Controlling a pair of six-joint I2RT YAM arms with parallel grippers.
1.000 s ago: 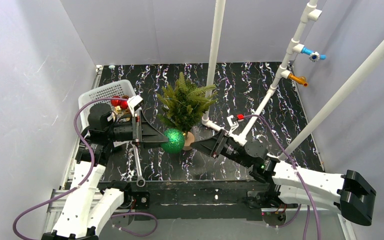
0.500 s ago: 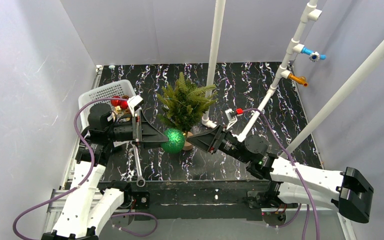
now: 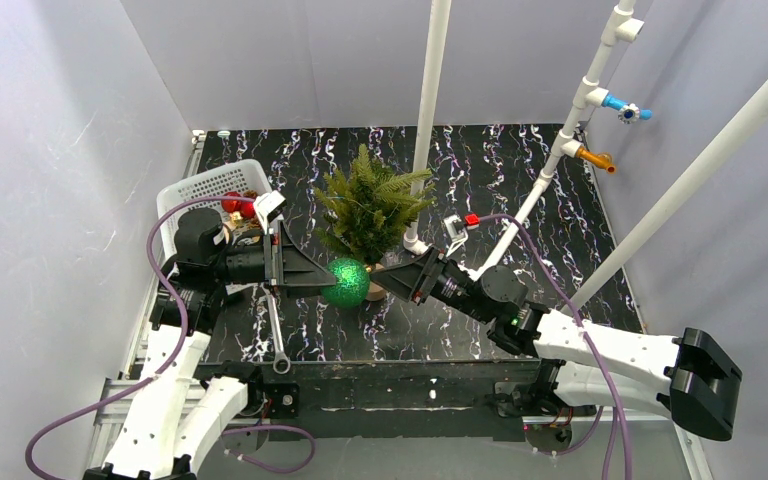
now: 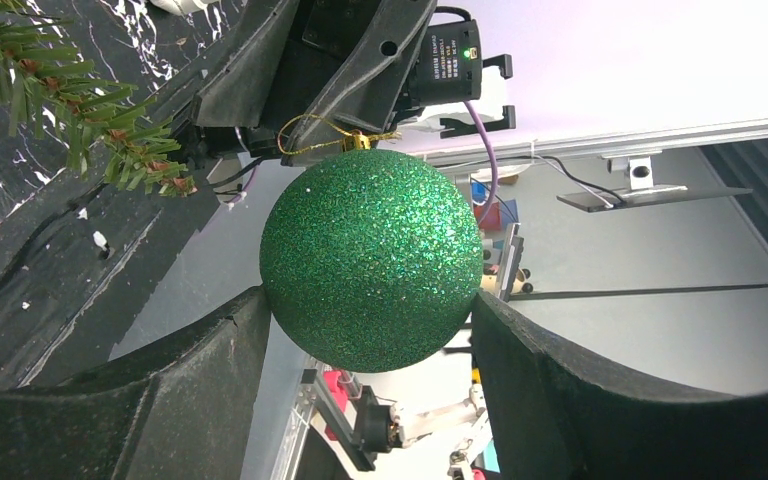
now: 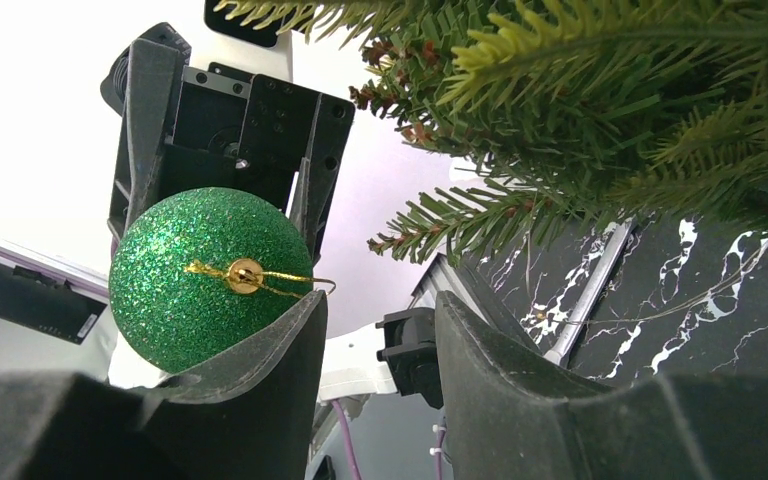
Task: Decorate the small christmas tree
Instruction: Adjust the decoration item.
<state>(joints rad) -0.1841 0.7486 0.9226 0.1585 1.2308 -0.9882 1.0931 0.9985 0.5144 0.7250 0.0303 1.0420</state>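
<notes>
table (image 3: 520, 190): dark marbled; open room right of the tree, basket (image 3: 205, 185) and left arm crowd the left side.
small christmas tree (image 3: 370, 205): upright mid-table, low branches just above the ball.
left gripper (image 3: 328, 282): clamped on the green ball (image 3: 346, 282).
right gripper (image 5: 380, 300): jaws part-open and empty; it should pinch the gold loop (image 5: 260, 275) squarely, clear of needles.

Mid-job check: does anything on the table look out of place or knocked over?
A metal wrench lies flat on the table near the left arm, odd among decorations. The small christmas tree stands upright, and the green glitter ball sits intact between the left jaws.
</notes>
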